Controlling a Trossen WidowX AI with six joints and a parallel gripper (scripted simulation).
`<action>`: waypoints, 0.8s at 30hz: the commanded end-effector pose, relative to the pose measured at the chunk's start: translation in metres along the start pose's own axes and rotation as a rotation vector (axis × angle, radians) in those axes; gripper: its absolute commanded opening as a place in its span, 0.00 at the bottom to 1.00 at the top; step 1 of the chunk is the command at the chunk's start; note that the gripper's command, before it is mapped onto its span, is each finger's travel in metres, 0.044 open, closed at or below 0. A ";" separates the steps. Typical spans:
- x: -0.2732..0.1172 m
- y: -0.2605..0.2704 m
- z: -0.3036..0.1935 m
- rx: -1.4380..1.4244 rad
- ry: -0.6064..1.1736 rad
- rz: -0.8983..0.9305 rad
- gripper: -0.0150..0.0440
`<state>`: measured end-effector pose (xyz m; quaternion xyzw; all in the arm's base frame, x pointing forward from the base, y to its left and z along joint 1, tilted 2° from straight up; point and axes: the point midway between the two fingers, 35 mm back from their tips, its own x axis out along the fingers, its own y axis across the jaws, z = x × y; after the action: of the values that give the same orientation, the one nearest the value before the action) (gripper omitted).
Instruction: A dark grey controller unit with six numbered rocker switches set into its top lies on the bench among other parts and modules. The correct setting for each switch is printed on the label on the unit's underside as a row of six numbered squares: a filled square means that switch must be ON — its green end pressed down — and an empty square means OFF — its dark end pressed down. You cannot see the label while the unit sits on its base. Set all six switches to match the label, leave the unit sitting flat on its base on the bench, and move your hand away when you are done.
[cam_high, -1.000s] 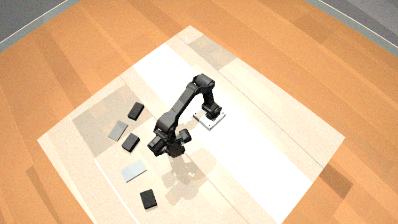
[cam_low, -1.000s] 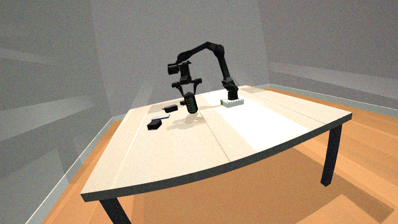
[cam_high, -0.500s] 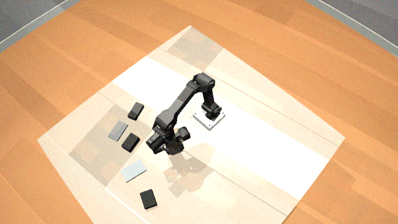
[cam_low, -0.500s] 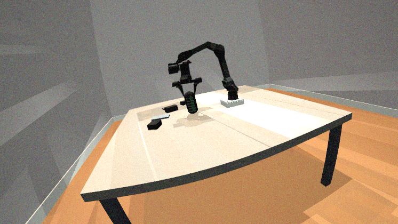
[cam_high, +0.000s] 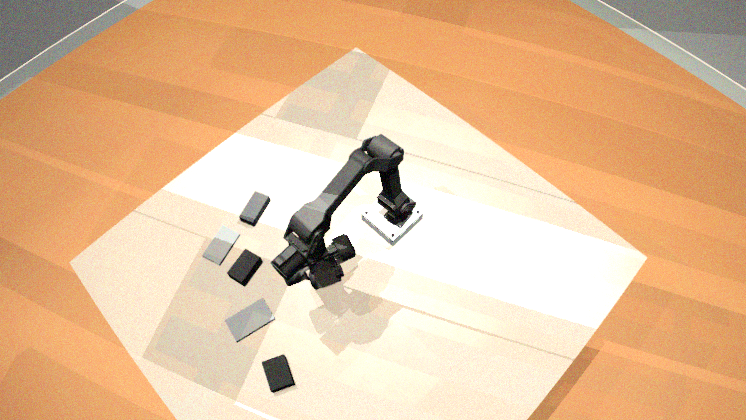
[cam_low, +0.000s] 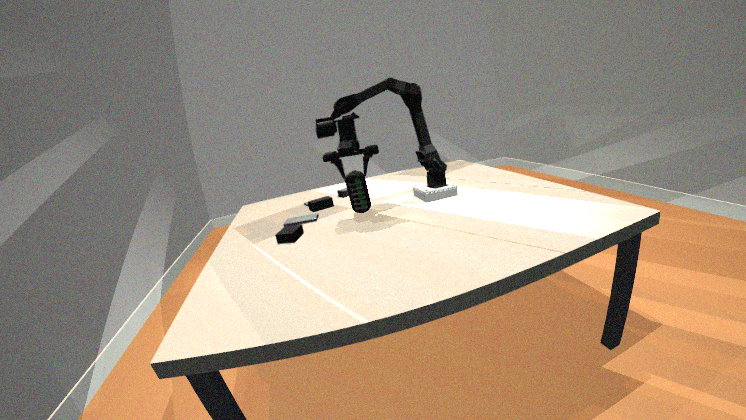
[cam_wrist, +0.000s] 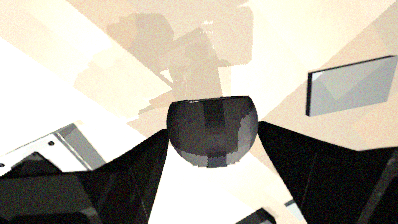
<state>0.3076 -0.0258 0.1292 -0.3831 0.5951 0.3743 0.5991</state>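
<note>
The dark controller unit (cam_low: 359, 192) (cam_wrist: 213, 142) is held above the table, long side nearly upright and slightly tilted. In the exterior view, its switch face with green marks is turned toward the camera; individual switch settings are too small to read. The wrist view shows one rounded dark end. The underside label is not visible in any view. My gripper (cam_low: 356, 175) (cam_wrist: 212, 130) points down and is shut on the unit, one finger at each side. In the top view, the arm and gripper parts make the unit hard to pick out.
A grey block (cam_high: 254, 208), a pale plate (cam_high: 221, 244), a black block (cam_high: 244, 267), a larger grey plate (cam_high: 249, 319) (cam_low: 301, 219) (cam_wrist: 352, 89) and another black block (cam_high: 278, 373) (cam_low: 289, 234) lie beside the arm. The white robot base (cam_high: 391, 234) (cam_low: 434, 193) stands behind.
</note>
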 end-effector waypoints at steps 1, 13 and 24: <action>0.001 0.000 -0.005 0.000 0.013 0.003 0.83; 0.001 0.000 -0.010 0.000 0.013 0.003 0.83; 0.000 0.000 -0.014 0.000 0.014 0.003 0.83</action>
<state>0.3037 -0.0345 0.1302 -0.3832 0.5956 0.3738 0.5989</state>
